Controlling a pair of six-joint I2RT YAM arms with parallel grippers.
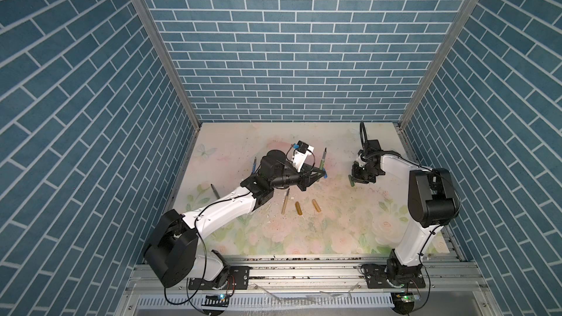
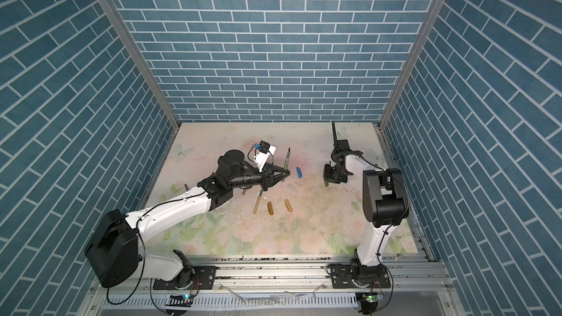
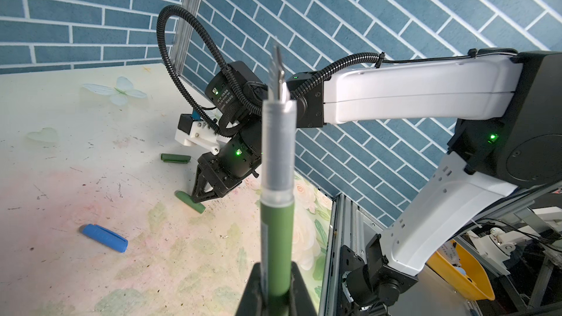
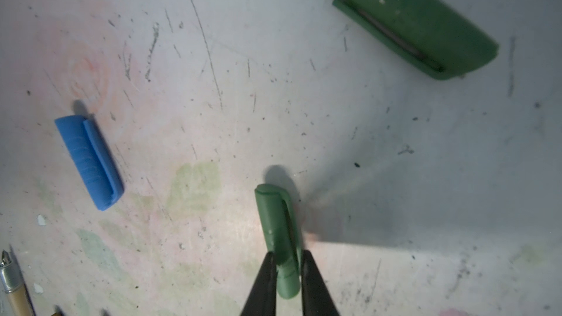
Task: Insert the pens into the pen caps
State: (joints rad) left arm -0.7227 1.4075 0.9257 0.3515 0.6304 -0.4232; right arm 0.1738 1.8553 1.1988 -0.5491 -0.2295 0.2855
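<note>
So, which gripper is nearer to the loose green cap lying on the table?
Right. The right gripper, jaws shut on a second green cap, is just beside the loose green cap. The left gripper, holding a green pen, is farther away, beyond the blue cap.

The green pen has a matt plastic barrel, a translucent grey grip section and a bright metal nib. The green pen cap at lower centre of the right wrist view and the ribbed blue pen cap are matt plastic. The table surface is a smooth printed sheet, scratched and scuffed.
</note>
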